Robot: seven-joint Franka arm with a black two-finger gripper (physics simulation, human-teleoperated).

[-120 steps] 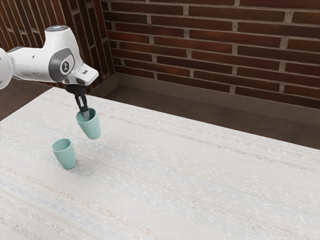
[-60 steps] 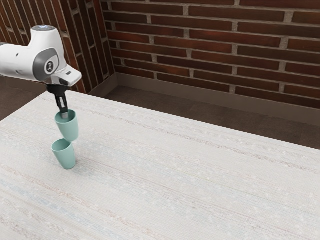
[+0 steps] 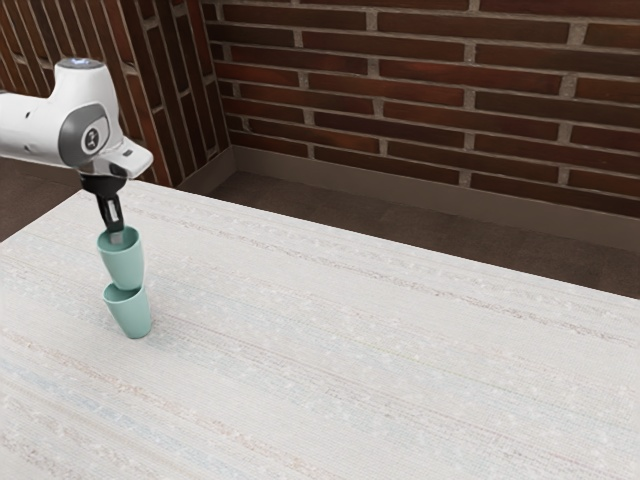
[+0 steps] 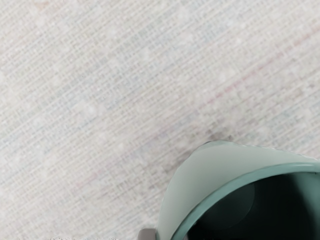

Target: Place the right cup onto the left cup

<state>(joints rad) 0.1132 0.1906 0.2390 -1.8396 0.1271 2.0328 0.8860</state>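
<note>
Arm: the white arm comes in from the exterior view's left, its hand hanging above the table's far-left corner region, as that view has it.
Gripper: the black gripper points down, its fingers drawn in narrow and holding the upper cup by its wall at the rim.
Upper cup: pale green, mouth up, lifted clear of the table and right over the lower cup. Its base overlaps the lower one's mouth in the exterior view; whether the two touch, I can't tell from here. The wrist view gives me its curved rim and dark inside.
Lower cup: the same green, standing upright on the table, nearer the edge on the exterior view's left than the one on its right.
Table: a whitish top with a woven look and faint streaks of pink and blue.
Room: a red-brown brick wall rises beyond the table's far edge, with dark floor between.
</note>
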